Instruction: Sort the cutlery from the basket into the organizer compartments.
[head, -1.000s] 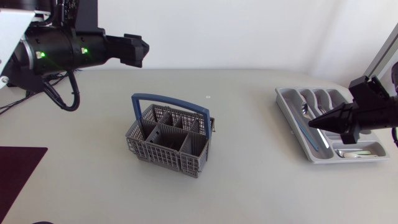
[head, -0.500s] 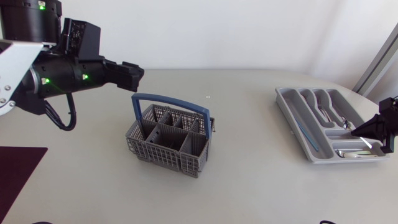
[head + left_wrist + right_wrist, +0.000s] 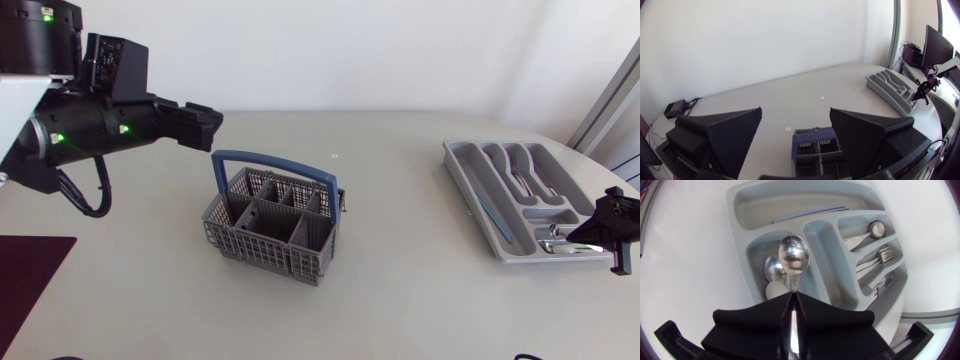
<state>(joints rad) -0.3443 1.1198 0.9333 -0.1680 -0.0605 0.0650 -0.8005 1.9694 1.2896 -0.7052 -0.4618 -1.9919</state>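
Closest in, we are pinching a spoon point(image 3: 794, 255) by its handle in our right jaws, which are pressing on it from both sides. Its bowl is hovering over the organizer point(image 3: 737, 205), above the compartment where another spoon point(image 3: 771, 271) is lying, while forks point(image 3: 882, 255) are lying in one compartment past the empty one beside it and a thin blue piece point(image 3: 810, 214) in the long one beyond. Farther across the table point(image 3: 400, 300), the grey basket point(image 3: 262, 245) with its blue handle point(image 3: 270, 160) is standing well apart from the organizer, and past it our left jaws are hanging spread wide above the table, with the basket showing below and between them.
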